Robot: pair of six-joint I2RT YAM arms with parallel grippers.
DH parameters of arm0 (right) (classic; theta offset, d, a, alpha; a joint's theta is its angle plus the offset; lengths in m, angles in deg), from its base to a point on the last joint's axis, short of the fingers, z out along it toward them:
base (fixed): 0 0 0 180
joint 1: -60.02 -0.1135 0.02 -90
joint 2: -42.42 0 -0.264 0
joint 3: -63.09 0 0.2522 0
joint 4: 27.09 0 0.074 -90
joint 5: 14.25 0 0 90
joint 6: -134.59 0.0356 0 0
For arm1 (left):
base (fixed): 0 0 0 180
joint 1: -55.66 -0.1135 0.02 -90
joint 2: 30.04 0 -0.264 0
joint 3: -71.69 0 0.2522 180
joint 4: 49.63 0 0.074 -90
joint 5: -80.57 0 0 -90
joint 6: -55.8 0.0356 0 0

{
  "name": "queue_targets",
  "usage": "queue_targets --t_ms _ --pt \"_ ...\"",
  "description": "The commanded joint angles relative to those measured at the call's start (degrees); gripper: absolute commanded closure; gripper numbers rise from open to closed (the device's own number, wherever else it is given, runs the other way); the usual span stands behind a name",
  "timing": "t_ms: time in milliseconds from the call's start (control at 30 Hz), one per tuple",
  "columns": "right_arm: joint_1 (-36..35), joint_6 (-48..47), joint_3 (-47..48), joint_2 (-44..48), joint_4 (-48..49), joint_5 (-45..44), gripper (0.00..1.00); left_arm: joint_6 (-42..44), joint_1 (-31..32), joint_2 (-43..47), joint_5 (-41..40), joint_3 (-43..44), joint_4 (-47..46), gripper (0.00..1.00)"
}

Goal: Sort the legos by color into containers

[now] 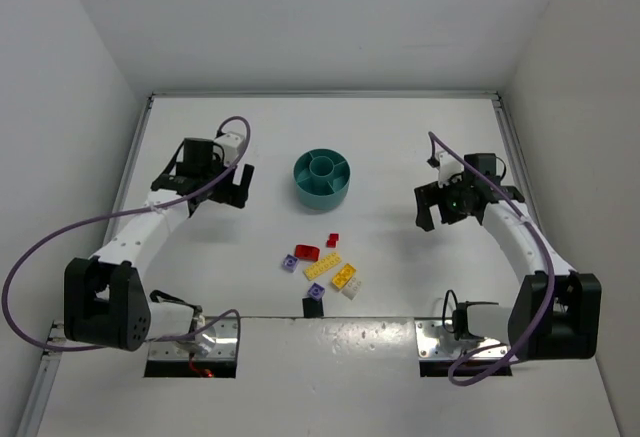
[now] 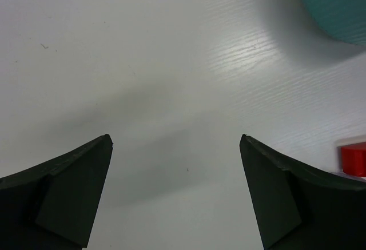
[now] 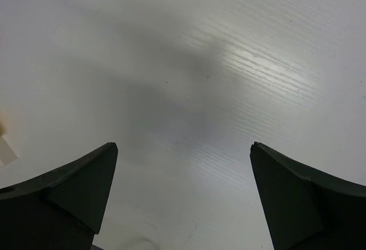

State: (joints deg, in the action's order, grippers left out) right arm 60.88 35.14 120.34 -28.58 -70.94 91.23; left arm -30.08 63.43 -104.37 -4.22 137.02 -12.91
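Top external view recorded a white table (image 1: 400,137) with both arms reaching out over it, the left arm (image 1: 140,232) on the left half and the right arm (image 1: 525,242) on the right half. Between the two, toward the far side, the teal dish (image 1: 322,197) stood upright, a central round cup ringed by curved sections. To its left and apart from it hung the left gripper (image 1: 238,185). Its wrist view showed the jaws spread wide with nothing between them, bare table beneath, the dish wall at the upper right corner and a red brick (image 2: 354,158) at the right edge. Well to the dish's right hung the right gripper (image 1: 437,215), jaws likewise spread and holding nothing. The legos (image 1: 325,267) lay loose on the table in a cluster nearer the arm bases than the dish, not touching it: two red, two yellow, two purple, one off-white.
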Motion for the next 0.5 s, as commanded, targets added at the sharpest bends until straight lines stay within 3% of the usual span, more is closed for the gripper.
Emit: queue_targets --t_ms 0,167,300,467 --pt "-0.5 -2.0 2.9 0.4 1.3 4.0 0.01 1.8 -0.7 4.2 1.7 -0.3 -2.3 0.00" --pt "-1.0 -11.1 5.0 1.7 -3.7 11.1 0.01 3.8 -1.2 3.4 4.8 3.2 1.3 0.00" --pt "-2.8 -11.1 6.8 1.2 -4.8 13.4 0.05 3.8 -1.2 4.7 8.6 2.0 1.2 0.00" --pt "-9.5 -7.1 9.4 -0.5 -2.7 15.4 0.10 1.8 -1.2 6.5 6.1 0.5 -0.1 0.00"
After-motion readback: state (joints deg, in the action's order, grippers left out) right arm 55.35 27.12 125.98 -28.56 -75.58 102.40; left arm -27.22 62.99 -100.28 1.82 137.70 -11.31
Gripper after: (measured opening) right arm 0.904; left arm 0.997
